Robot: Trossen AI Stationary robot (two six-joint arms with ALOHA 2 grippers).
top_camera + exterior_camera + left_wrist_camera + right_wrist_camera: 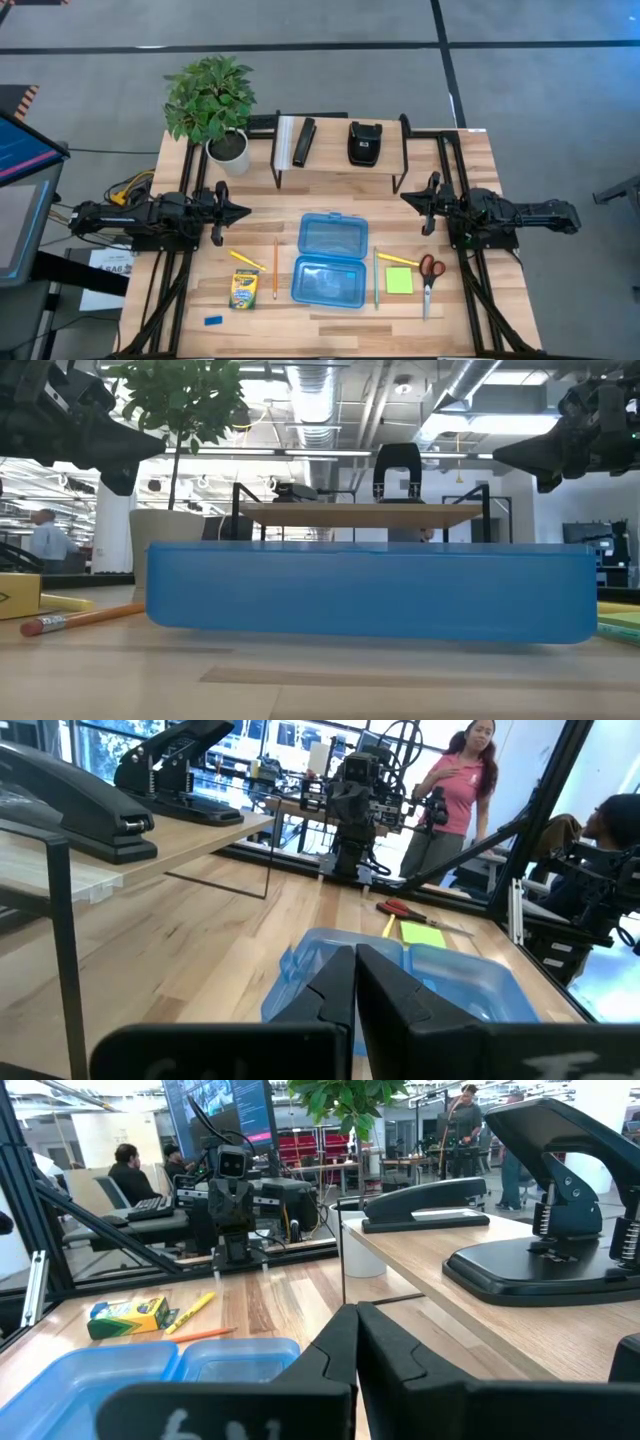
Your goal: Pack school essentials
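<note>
Blue and wide open, the plastic pencil case (pixel 329 259) lies in the middle of the wooden bench (pixel 330 205), right up close in the low view. Nothing shows inside it.

On one side of the case lies a long yellow pencil (pixel 275 268), just beside it. Past that pencil are a short yellow highlighter (pixel 246 259) and the yellow-green crayon box (pixel 243 289), which touch or nearly touch. The tiny blue eraser (pixel 213 320) sits near the bench's front edge, apart from the rest.

On the other side of the case lies the thin teal pen (pixel 376 289). Next to it is the lime-green sticky-note pad (pixel 399 281), with another yellow pencil (pixel 397 259) just above the pad. The orange-handled scissors (pixel 429 279) lie beside the pad, closed.

The left gripper (pixel 240 211) hangs over the bench on the left side, behind the highlighter and crayons. Its jaws are closed and hold nothing. The right gripper (pixel 409 199) hangs over the right side, behind the pad and scissors. Its jaws are pressed together too, with nothing between them.

At the back stands a small wooden shelf (pixel 340 158) on black legs. On it lie a white bar, a black stapler (pixel 303 141) and a black hole punch (pixel 364 142). A potted plant (pixel 212 105) in a white pot stands at the back left corner.
</note>
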